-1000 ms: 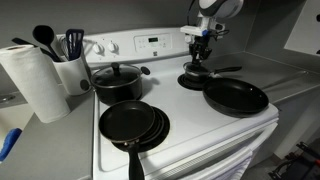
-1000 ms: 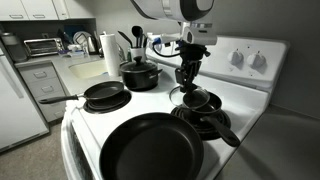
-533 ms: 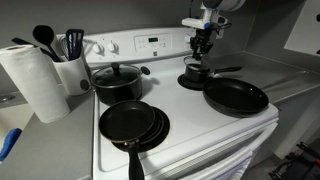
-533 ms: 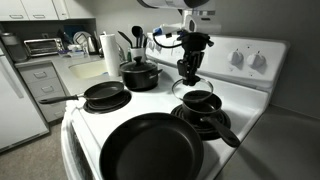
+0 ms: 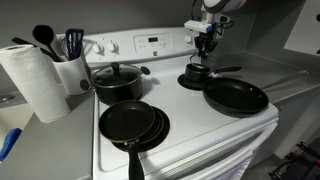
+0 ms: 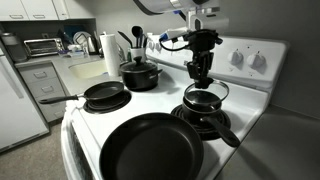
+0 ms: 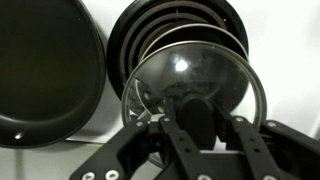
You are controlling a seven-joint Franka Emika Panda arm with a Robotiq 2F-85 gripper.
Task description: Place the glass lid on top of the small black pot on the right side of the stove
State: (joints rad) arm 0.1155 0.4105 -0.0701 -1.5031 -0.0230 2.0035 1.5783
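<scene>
The glass lid (image 6: 205,92), clear with a silver rim, hangs from my gripper (image 6: 201,72), which is shut on its black centre knob. The lid sits just above the small black pot (image 6: 201,108), whose long handle (image 6: 226,133) points to the stove's right. In the wrist view the lid (image 7: 205,70) fills the centre with the knob between my gripper's (image 7: 197,118) fingers, and a dark round burner (image 7: 150,28) lies beyond it. In an exterior view the gripper (image 5: 207,45) is above the pot (image 5: 196,77) on the white stove (image 5: 185,125).
A wide black frying pan (image 5: 236,98) lies in front of the small pot. A big two-handled pot with its own lid (image 5: 117,81) stands at the back, and a shallow pan lies in front of it. A paper towel roll (image 5: 35,80) and a utensil holder (image 5: 70,68) stand beside the stove.
My gripper, holding the lid, has risen a little and shifted sideways over the small pot. The pots and pans have not moved.
</scene>
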